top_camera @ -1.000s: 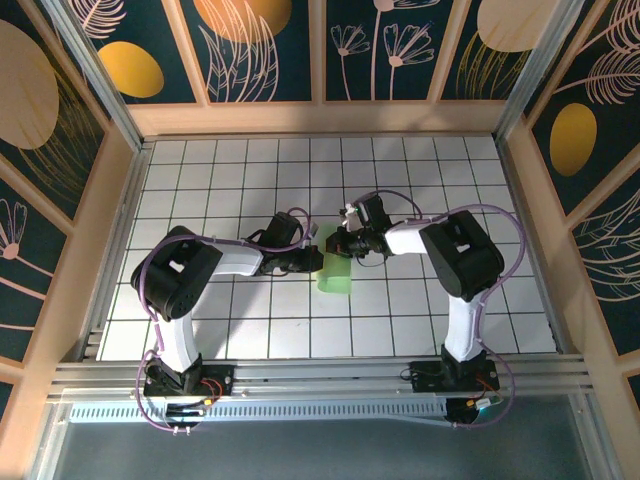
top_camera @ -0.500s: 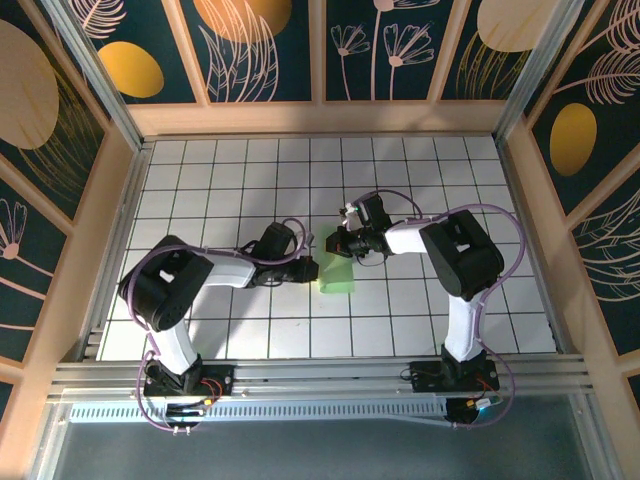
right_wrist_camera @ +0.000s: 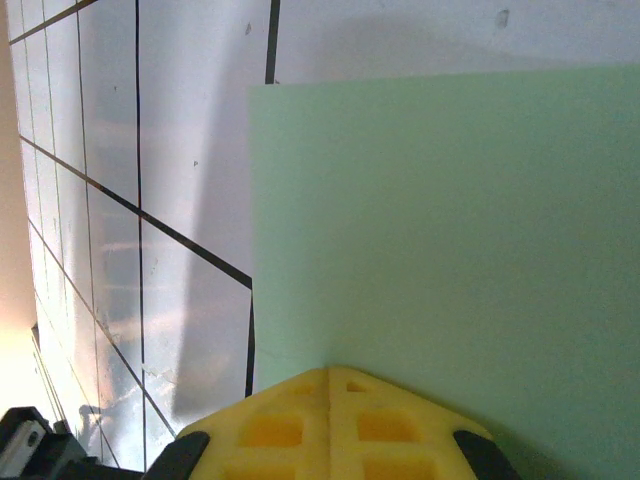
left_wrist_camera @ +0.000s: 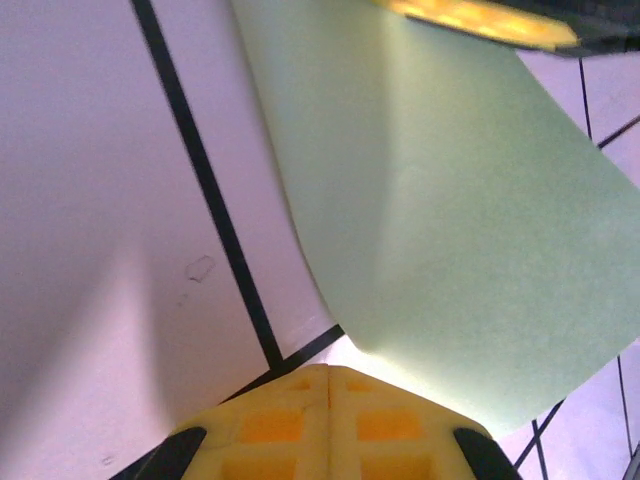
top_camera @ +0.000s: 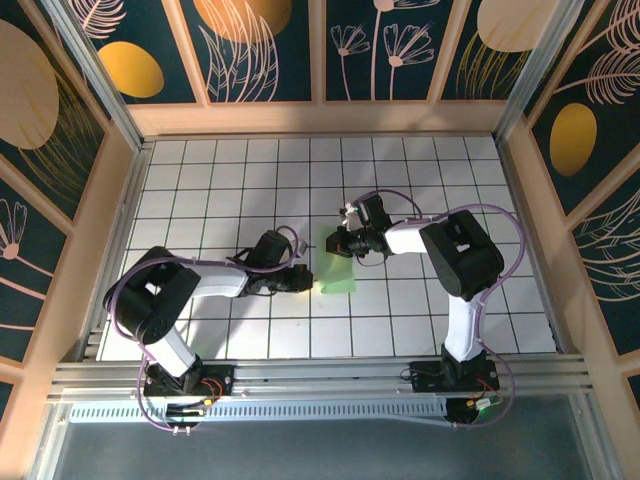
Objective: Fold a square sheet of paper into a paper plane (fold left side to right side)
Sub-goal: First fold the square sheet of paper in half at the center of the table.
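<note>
Top external view, entry by size.

Table: white grid surface, walled on three sides.

Paper: light green, already folded to a narrow strip. It lies at the table's middle between the two grippers, long axis running near to far. In the left wrist view the paper bows up slightly along a soft ridge, so it is not fully flat.

Right gripper: jaws closed, nothing between them, tip resting on the paper's far end as a hold-down. In the right wrist view the right gripper sits on the paper.

Left gripper: jaws closed, empty, tip at the paper's left near edge. The left wrist view shows the left gripper meeting the sheet's near corner.

Risk: the crease looks unset. A sideways push from the left tip could slide or pivot the strip under the single hold-down, skewing the fold. Too much pressure could wrinkle the thin sheet, and lifting either tip could let the layers spring open.

Change from a second ago: the left arm has swung outward and its gripper has moved nearer along the left edge. The paper looks flatter. The right gripper is unmoved.
</note>
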`<state>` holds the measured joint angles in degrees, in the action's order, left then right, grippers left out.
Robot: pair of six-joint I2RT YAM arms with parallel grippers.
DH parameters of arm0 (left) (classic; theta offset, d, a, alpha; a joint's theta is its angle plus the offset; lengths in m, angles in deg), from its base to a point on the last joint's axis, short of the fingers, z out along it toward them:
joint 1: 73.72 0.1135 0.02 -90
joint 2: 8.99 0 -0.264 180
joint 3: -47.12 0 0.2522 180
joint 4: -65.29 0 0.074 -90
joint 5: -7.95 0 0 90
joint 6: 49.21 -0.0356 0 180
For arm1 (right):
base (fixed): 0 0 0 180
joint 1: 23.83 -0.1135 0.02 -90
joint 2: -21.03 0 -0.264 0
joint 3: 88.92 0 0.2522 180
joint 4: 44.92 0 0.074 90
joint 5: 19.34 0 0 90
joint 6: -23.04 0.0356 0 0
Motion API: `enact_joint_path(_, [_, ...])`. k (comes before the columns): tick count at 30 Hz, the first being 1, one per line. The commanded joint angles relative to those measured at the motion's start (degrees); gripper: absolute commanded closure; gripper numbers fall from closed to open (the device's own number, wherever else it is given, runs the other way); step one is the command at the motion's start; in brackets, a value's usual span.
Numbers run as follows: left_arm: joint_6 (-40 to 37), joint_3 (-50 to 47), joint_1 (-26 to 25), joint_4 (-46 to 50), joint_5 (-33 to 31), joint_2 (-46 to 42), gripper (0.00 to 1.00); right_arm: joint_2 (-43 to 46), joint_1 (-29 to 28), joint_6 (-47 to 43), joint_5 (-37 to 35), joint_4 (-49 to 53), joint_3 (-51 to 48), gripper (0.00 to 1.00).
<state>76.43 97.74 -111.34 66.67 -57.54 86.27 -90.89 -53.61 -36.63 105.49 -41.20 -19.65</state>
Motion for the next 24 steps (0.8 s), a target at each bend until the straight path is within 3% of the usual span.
enact_joint_path(1, [1.2,3.5,2.3,3.7,-1.2,-2.7,1.00,-2.0,0.1,-1.7,-3.9,5.4,-0.7,1.00])
enact_joint_path(12, [-1.5,10.6,0.8,0.3,5.5,6.7,1.00,-2.4,-0.2,-1.3,-4.1,5.3,-0.5,1.00])
enact_joint_path(24, [-3.6,10.8,-1.5,3.5,4.7,10.8,1.00,-2.6,-0.3,-1.3,-4.1,5.9,0.1,1.00])
